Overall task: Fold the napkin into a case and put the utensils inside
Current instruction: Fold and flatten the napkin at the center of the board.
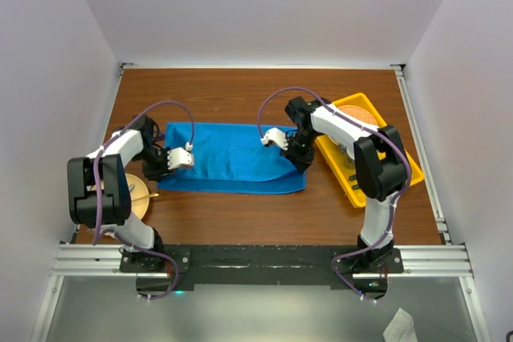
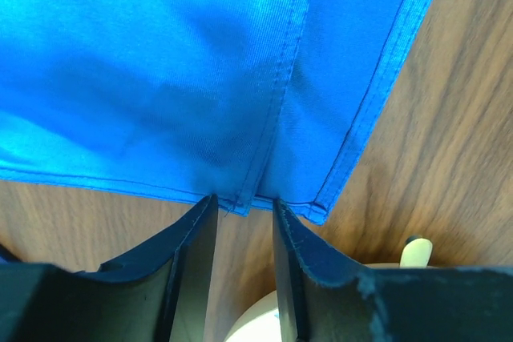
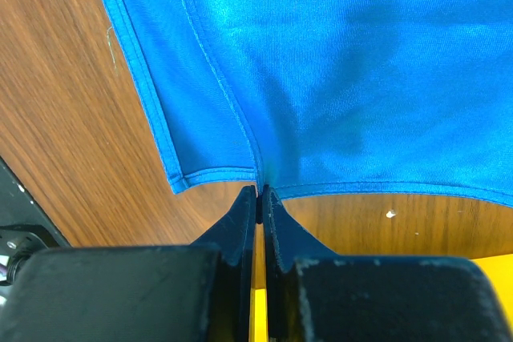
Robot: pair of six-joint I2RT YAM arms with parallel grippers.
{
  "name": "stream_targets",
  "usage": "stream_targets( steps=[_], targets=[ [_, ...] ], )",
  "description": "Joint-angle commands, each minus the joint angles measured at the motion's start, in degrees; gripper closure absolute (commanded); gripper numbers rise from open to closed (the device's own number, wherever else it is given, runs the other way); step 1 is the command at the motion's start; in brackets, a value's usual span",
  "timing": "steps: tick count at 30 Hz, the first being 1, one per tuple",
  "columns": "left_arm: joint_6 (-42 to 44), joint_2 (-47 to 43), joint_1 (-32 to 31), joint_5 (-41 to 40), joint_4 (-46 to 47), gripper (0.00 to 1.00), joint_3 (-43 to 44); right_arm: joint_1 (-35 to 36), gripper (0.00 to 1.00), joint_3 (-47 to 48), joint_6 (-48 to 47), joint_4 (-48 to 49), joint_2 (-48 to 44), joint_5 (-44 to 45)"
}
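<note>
**Operator:** What do we read at the two claws?

**Technician:** We start at the right gripper [image 3: 260,191]. Its jaws are clenched together and the napkin [image 1: 232,158] puckers into the tips, so we judge the hem pinched there. The left gripper [image 2: 244,202] has its jaws apart. A stitched hem lies just at its tips, not nipped, and bare table [image 1: 240,214] shows in the gap.

**Operator:** Where does the napkin lie?

**Technician:** It lies flat on the table as a wide oblong, with one gripper at each short end. Both wrist views show a second hem set in from the napkin's outer edge, so we take it as doubled once. It is not yet the narrow case. The yellow tray [image 1: 345,186] stands just beyond the napkin's right end, partly under the right arm. We cannot make out the utensils in it.

**Operator:** Which step is in hand, and what comes next?

**Technician:** We judge it to be the folding step. The next move calls for the left jaws to advance slightly and close on the same layer that the right gripper holds. Both ends should then rise and travel across the napkin together, kept level so the slick fabric neither slides nor skews.
</note>
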Motion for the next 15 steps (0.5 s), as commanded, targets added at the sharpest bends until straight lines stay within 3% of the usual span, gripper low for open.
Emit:
stream_targets(
  steps=[1,6,15],
  targets=[
    [1.1,0.9,-0.4,-0.2,1.1,0.63,-0.6,0.0,1.00,1.7,0.4,-0.5,-0.7,-1.4],
    [0.5,1.2,-0.6,0.1,1.3,0.79,0.0,0.0,1.00,1.5,0.4,-0.6,-1.1,-1.2],
    [0.3,-1.6,-0.6,0.5,-1.4,1.00,1.4,0.1,1.00,1.7,0.2,-1.5,-2.7,-1.4]
  ],
)
